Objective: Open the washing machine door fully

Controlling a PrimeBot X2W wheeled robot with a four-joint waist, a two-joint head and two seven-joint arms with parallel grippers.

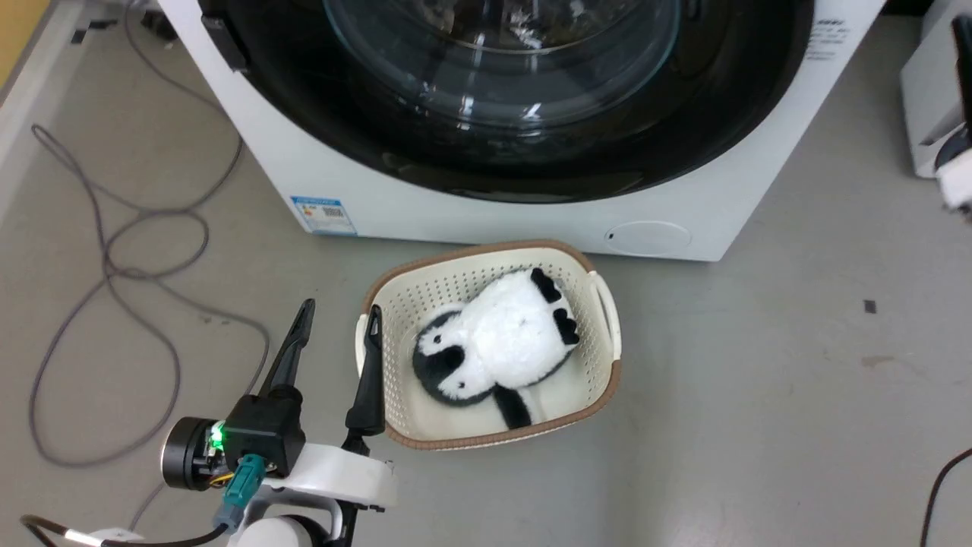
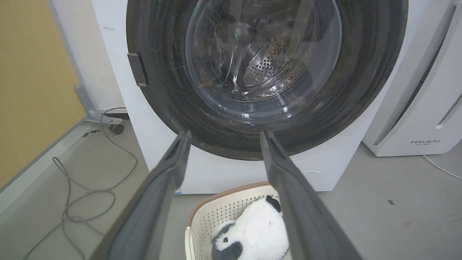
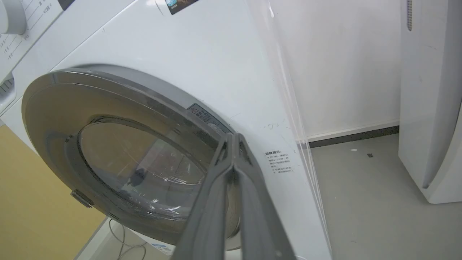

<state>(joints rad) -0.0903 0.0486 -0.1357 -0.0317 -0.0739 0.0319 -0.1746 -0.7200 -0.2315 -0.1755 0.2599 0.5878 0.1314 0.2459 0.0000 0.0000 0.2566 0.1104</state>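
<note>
The washing machine [image 1: 456, 213] stands white and wide ahead. Its door [image 1: 501, 152], glossy black rim around a bulging glass bowl, lies flat against the front. A grey metal piece [image 2: 137, 68] sits on the door's [image 2: 361, 90] left rim. My left gripper [image 1: 340, 308] is open and low over the floor, short of the washing machine [image 2: 158, 151], fingers apart and empty [image 2: 225, 133]. My right gripper [image 3: 232, 135] is shut with nothing between its fingers, tips right at the right rim of the door [image 3: 54, 108]; touching or not, I cannot tell.
A cream basket [image 1: 607, 380] holding a black-and-white plush toy [image 1: 509, 334] sits on the floor before the machine, just right of my left fingers. Grey cables [image 1: 114, 251] loop across the floor at left. A white FEELBIRD appliance [image 2: 422, 119] stands to the machine's right.
</note>
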